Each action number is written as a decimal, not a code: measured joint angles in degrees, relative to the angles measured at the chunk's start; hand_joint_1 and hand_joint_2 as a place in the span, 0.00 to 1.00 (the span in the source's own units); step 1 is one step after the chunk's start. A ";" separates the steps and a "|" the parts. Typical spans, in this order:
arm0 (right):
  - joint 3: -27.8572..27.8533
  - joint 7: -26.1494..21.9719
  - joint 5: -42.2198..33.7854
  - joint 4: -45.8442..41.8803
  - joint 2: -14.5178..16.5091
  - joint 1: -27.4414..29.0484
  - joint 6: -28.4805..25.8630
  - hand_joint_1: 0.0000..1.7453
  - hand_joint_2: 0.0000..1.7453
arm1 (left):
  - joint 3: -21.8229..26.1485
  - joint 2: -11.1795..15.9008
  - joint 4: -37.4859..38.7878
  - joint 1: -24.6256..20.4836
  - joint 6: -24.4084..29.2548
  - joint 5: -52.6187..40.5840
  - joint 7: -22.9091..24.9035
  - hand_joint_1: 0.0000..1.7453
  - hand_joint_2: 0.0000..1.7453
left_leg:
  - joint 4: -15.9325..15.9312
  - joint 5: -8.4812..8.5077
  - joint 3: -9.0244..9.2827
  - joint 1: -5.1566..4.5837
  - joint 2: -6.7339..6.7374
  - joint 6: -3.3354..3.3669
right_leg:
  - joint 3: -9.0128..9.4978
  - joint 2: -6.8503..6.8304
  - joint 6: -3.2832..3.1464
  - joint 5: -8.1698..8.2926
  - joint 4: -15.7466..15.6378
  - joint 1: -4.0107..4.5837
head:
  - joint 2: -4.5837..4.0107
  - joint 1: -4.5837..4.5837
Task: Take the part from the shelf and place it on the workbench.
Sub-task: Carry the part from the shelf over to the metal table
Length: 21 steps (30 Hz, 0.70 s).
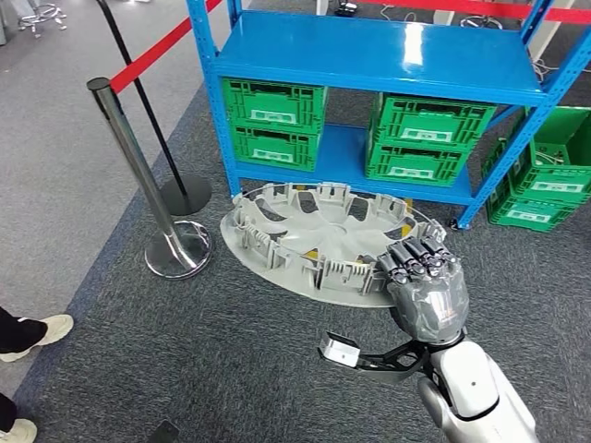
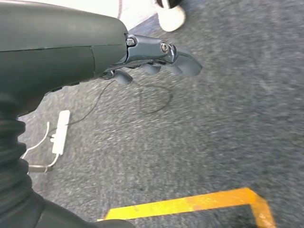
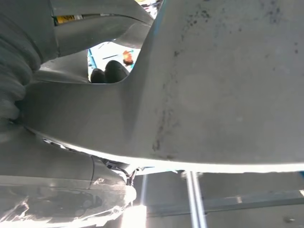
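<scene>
The part is a large round grey wheel cover [image 1: 320, 242] with ribs and clips on its upturned inner side. In the head view it hangs level above the carpet, in front of the blue shelf [image 1: 379, 55]. My right hand [image 1: 425, 281] grips its near right rim, fingers curled over the edge. Up close in the right wrist view, the cover's smooth grey underside [image 3: 222, 90] lies across the hand [image 3: 64, 194]. My left hand [image 2: 157, 54] hangs over the grey carpet with its fingers stretched out and nothing in them.
Green crates [image 1: 275, 120] sit on the shelf's lower level, more [image 1: 540, 180] stand on the floor at right. A chrome stanchion [image 1: 150, 189] with a red belt stands left of the cover. A person's shoes [image 1: 28, 332] are at far left. Yellow floor tape [image 2: 193, 204] and a white power strip [image 2: 61, 133] lie below.
</scene>
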 joint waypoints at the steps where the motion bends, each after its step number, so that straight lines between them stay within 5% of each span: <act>1: 0.05 0.10 -0.02 0.22 0.00 -0.14 0.00 1.00 1.00 | 0.03 0.03 0.00 0.07 -0.02 0.00 0.06 0.00 1.00 | -0.07 0.19 -0.14 0.12 -0.68 0.34 | -0.30 0.93 0.33 -0.71 0.72 -0.14 | 0.00 -0.02; 4: 0.11 0.44 -0.11 0.85 0.00 -0.33 -0.02 1.00 1.00 | 0.10 0.15 0.00 -0.11 -0.08 0.03 0.14 0.00 1.00 | -0.14 0.74 -0.59 0.44 -2.74 1.15 | -4.01 5.49 0.95 -5.91 9.63 -0.52 | 0.00 0.15; 6: 0.18 0.51 -0.18 1.25 0.00 -0.29 -0.02 1.00 1.00 | 0.12 0.11 0.00 -0.14 -0.19 0.04 0.14 0.00 1.00 | -0.10 1.01 -0.90 0.46 -4.37 1.32 | -6.83 6.40 1.01 -8.28 16.18 -0.55 | 0.00 0.17; 7: 0.25 0.54 -0.20 1.42 0.00 -0.27 -0.02 1.00 1.00 | 0.13 0.09 0.00 -0.07 -0.24 0.06 0.14 0.00 1.00 | -0.08 1.13 -0.97 0.48 -5.20 1.27 | -6.97 6.51 1.01 -7.89 16.64 -0.59 | 0.00 0.17; 9: 0.39 0.63 -0.20 1.63 0.00 -0.27 -0.02 1.00 1.00 | 0.16 0.07 0.00 0.02 -0.31 0.08 0.16 0.00 1.00 | 0.02 1.33 -1.02 0.61 -6.94 1.03 | -4.13 7.21 0.99 -4.42 11.15 -0.85 | 0.00 0.17; 11: 0.48 0.79 -0.22 1.71 0.00 -0.37 -0.02 1.00 1.00 | 0.18 0.08 0.00 -0.04 -0.36 0.14 0.22 0.00 1.00 | 0.35 1.55 -1.40 0.65 -8.53 0.51 | -0.34 9.73 1.11 -1.89 3.73 -1.36 | 0.00 0.17; 13: 0.53 0.99 -0.27 1.78 0.00 -0.48 -0.02 1.00 1.00 | 0.20 0.11 0.00 -0.01 -0.38 0.20 0.28 0.00 1.00 | 0.51 2.05 -2.22 0.76 -9.78 -0.26 | 0.95 11.20 1.03 -1.71 0.98 -1.51 | 0.00 0.11; 15: 0.59 1.22 -0.31 1.80 0.00 -0.54 -0.02 1.00 1.00 | 0.23 0.16 0.00 0.29 -0.39 0.23 0.31 0.00 1.00 | 0.45 2.53 -2.93 0.99 -10.62 -1.04 | 0.71 10.12 0.46 -1.43 0.97 -1.44 | 0.00 0.10; 17: 0.61 1.48 -0.31 1.79 0.00 -0.53 -0.02 1.00 1.00 | 0.26 0.17 0.00 0.51 -0.39 0.32 0.33 0.00 1.00 | 2.23 1.22 -4.06 0.82 -8.65 -1.66 | 0.55 8.74 -0.31 -1.05 0.79 -1.50 | 0.00 -0.32; 19: 0.61 1.65 -0.35 1.77 -0.01 -0.44 -0.02 1.00 1.00 | 0.26 0.09 0.00 0.38 -0.40 0.44 0.37 0.00 1.00 | 8.39 -2.40 -6.92 0.66 -5.21 -2.10 | 0.36 7.24 -0.87 -0.83 0.66 -1.35 | 0.00 -0.90; 21: 0.62 1.69 -0.42 1.75 -0.02 -0.27 -0.02 1.00 1.00 | 0.26 0.04 0.00 0.26 -0.42 0.51 0.42 0.00 1.00 | 15.44 -5.36 -9.88 0.74 -3.91 -2.28 | 0.17 5.59 -1.08 -0.76 0.66 -1.10 | 0.00 -1.04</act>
